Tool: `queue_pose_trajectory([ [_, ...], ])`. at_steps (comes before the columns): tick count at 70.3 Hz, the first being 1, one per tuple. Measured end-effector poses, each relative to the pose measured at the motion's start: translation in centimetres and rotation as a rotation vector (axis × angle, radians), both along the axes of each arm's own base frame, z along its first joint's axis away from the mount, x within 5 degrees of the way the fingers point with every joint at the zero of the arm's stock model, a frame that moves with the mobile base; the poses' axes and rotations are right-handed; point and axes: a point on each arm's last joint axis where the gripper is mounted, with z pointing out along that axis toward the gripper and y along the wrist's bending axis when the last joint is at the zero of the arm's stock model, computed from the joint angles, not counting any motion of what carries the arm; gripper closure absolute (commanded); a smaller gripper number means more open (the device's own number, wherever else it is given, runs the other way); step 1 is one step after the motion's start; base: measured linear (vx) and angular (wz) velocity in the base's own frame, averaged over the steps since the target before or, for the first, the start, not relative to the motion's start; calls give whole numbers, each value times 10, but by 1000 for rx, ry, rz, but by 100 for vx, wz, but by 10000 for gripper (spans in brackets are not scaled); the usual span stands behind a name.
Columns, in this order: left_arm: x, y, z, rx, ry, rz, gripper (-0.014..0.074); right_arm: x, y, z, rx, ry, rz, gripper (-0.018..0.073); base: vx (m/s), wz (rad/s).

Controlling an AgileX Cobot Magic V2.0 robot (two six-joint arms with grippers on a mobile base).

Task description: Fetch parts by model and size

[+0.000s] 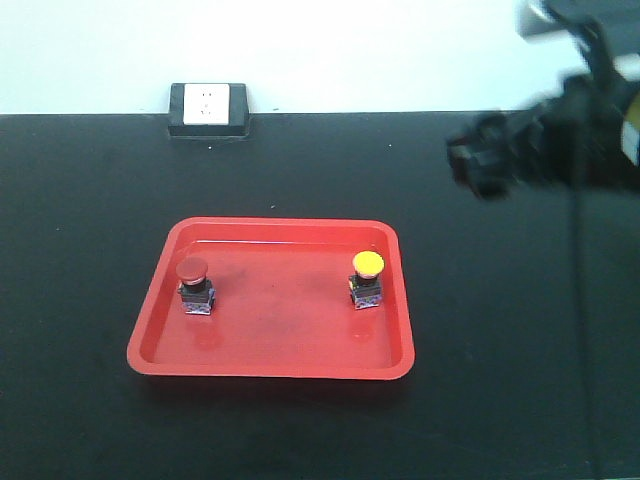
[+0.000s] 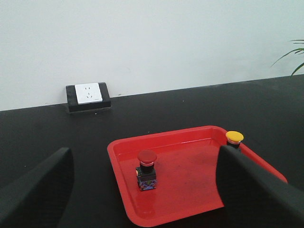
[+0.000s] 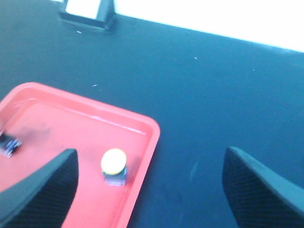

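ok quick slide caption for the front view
Red button and yellow button stand apart in a red tray on black table.

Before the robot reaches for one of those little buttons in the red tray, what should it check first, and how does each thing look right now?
1. Both parts upright in the red tray: ok; the red-capped switch and yellow-capped switch stand apart.
2. Right gripper open: ok; fingers wide, nothing between them.
3. Left gripper open: ok; empty.
4. Right gripper lined up with the yellow-capped switch: not ok; it sits off to one side, near one finger.
5. Path clear: ok; the wall socket box stands far back on the black table.
6. Model and size markings readable: cannot tell.
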Motion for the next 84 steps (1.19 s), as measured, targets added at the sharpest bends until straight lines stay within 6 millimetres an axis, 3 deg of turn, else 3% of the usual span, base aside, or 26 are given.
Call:
queue_pose_trajectory([
  [32, 0, 0, 0, 0, -1, 0, 9, -123, -61, -49, 136, -261, 60, -18, 0, 0],
  [44, 0, 0, 0, 0, -1, 0, 11, -155, -77, -71, 200, -338, 64, -18, 0, 0],
  [55, 0, 0, 0, 0, -1, 0, 49, -170, -84, -91, 234, -409, 79, -18, 0, 0],
  [64, 0, 0, 0, 0, 1, 0, 167, -169, -83, -105, 233, -407, 88, -18, 0, 0],
  [73, 0, 0, 0, 0, 1, 0, 423, -168, -82, -110, 227, -397, 90, 12, 0, 0],
  [79, 0, 0, 0, 1, 2, 0, 608, -168, -82, -110, 216, -401, 89, 96, 0, 0],
  [84, 0, 0, 0, 1, 2, 0, 605, -168, -83, -110, 202, -410, 89, 221, 0, 0],
])
